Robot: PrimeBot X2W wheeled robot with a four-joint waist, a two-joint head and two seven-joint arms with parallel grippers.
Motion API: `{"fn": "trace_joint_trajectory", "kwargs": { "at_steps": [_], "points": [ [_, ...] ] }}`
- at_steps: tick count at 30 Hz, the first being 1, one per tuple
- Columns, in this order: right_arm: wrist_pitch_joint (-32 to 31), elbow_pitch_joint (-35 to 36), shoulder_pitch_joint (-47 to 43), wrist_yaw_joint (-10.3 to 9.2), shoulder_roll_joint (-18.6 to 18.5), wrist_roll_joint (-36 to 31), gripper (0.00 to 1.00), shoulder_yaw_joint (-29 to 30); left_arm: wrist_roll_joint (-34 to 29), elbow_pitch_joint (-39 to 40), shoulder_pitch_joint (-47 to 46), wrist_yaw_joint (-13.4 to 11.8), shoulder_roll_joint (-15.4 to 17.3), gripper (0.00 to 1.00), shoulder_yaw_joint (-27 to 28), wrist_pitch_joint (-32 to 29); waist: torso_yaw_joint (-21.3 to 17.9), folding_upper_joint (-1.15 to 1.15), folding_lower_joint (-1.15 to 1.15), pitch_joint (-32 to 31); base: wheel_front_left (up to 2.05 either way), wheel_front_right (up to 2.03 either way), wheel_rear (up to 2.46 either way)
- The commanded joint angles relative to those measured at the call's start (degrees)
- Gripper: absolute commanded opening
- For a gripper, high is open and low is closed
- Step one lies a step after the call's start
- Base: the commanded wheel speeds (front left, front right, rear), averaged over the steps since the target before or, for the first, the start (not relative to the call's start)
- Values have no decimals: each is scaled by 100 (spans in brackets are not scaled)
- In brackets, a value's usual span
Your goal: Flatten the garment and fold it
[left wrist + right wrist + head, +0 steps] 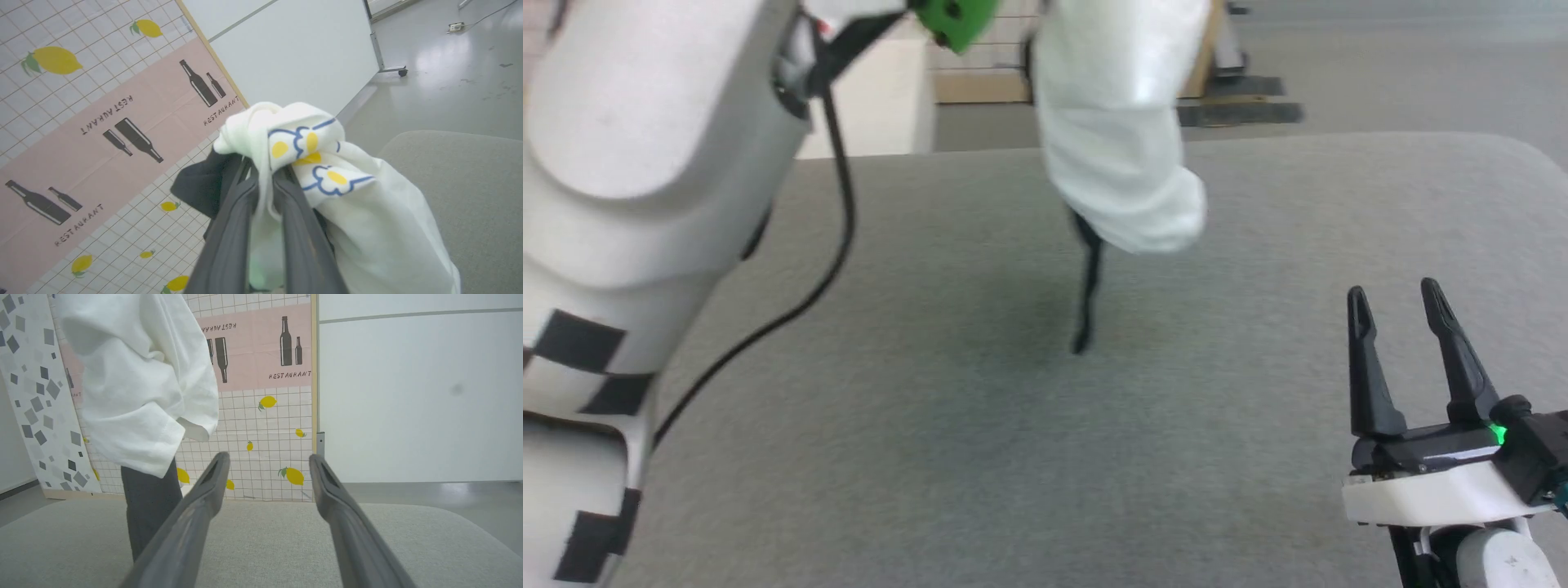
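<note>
Left claw (265, 173) high, clamped; right claw (1395, 296) spread.

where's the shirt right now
The shirt hangs bunched at the head view's top centre, above the grey table's far side, pinched in the left end effector.

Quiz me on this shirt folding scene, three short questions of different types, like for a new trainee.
1. True or false: the garment lies flat on the grey table.
2. Fill in: the jaws of the right end effector stand ____.
3. What holds the garment? A left end effector, B right end effector, C nothing.
Key: 1 false; 2 open; 3 A.
</note>
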State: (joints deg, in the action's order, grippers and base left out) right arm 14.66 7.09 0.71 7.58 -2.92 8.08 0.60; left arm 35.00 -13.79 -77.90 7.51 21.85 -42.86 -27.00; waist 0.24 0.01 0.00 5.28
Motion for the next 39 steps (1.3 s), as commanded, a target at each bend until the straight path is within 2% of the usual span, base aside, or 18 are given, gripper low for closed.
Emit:
{"fn": "trace_joint_trajectory", "kwargs": {
  "at_steps": [1,3,9,19,23,26,27,28,30,34,37,39],
  "points": [
    [34,-6,-87,-9,3,38,100,19,98,47,5,-2,-57,0,-69,85,-651,-1,0,-84,0,0,0],
    [34,-7,-110,-9,4,55,100,45,219,120,242,-2,-117,0,-214,173,-757,-1,0,-75,0,0,0],
    [34,35,-130,-9,4,89,100,73,377,171,1473,-2,-16,0,-839,450,-829,-1,0,18,0,0,0],
    [34,100,16,-9,4,12,100,134,704,-936,3277,-2,293,0,-2117,643,-630,-1,0,360,0,0,0],
    [34,73,41,-9,4,13,100,117,920,-1316,3843,-2,266,0,-2530,726,-573,-1,0,409,0,0,0],
    [34,52,19,-9,4,15,100,114,971,-1509,3997,-2,206,0,-2615,944,-494,-1,0,379,0,0,0],
    [34,41,0,-9,4,9,100,111,998,-1565,4019,-10,158,25,-2561,1101,-458,-1,0,343,0,0,0],
    [34,31,-18,-9,4,0,100,102,994,-1585,4014,-37,123,100,-2506,1259,-436,-1,0,312,0,0,0],
    [34,6,-59,-9,4,-15,100,98,971,-1577,3973,-93,65,100,-2361,1657,-380,-1,0,208,0,0,0],
    [34,-24,-197,-9,4,-47,100,112,732,-1438,3865,-485,51,100,-2026,2653,-240,-1,0,-48,0,0,0],
    [34,-32,-308,-9,4,-82,100,112,556,-1177,3854,-903,49,100,-1708,3514,-110,-1,0,-218,0,0,0],
    [34,-31,-359,-9,4,-97,100,123,231,-1018,3834,-1341,104,100,-1551,3981,-34,-1,0,-303,0,0,0]
  ]
}}
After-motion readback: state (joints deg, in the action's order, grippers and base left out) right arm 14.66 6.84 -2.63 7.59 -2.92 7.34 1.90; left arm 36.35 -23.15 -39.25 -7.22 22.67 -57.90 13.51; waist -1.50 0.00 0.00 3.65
